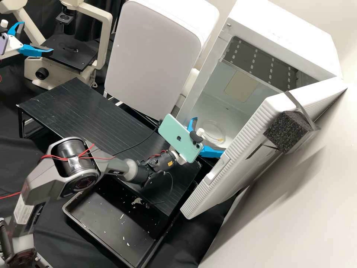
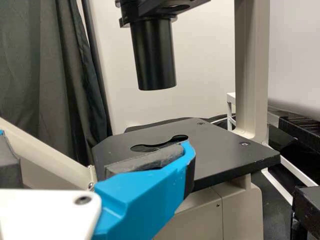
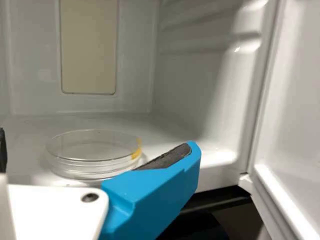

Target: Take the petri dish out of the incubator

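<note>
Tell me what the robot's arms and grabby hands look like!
The right arm is dark grey with a black round joint, red wires and a white sticker. The right gripper and left gripper are white with bright blue fingers and dark pads. Each carries a phone: mint green right, purplish left.

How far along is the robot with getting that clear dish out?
Done: the incubator door stands open. In hand: the right gripper is at the opening, fingers apart, holding nothing. To do: the petri dish rests on the incubator floor, so gripping it and bringing it out remain.
</note>
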